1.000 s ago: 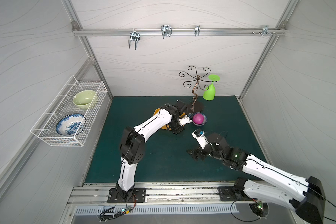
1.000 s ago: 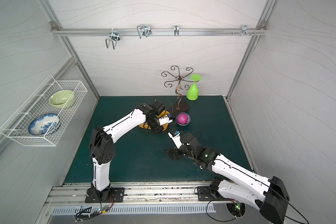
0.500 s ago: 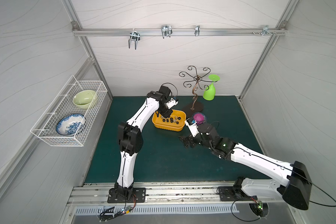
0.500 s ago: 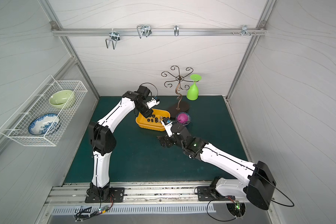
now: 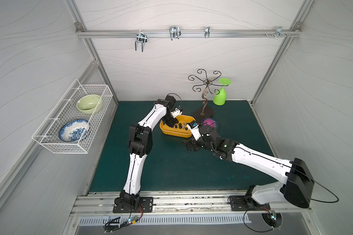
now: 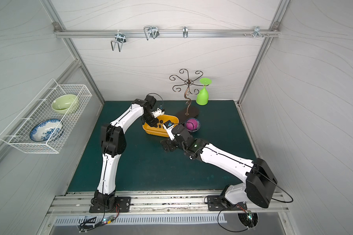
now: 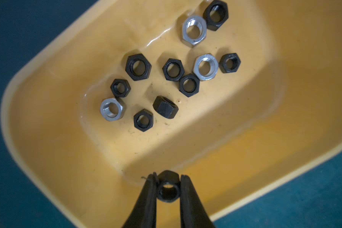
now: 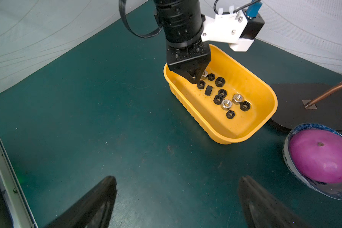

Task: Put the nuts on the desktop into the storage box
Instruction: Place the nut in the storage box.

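You've got a yellow-orange storage box (image 8: 255, 112) on a dark teal counter (image 8: 107, 118). Inside it, black nuts (image 7: 129, 68) mix with three shiny silver nuts (image 7: 215, 68), and the held nut (image 7: 167, 176) is black too. Nearby, a blue-and-white patterned bowl (image 8: 286, 152) shows a magenta ball (image 8: 322, 158).

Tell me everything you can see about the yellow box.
The box is a shallow yellow-orange tub, plastic by its look, oblong with rounded corners, a rolled rim and ribbed outer walls. It sits flat on the desktop, open side up. Eleven nuts lie inside, eight black and three silver. The left gripper hangs over one end, shut on a twelfth black nut.
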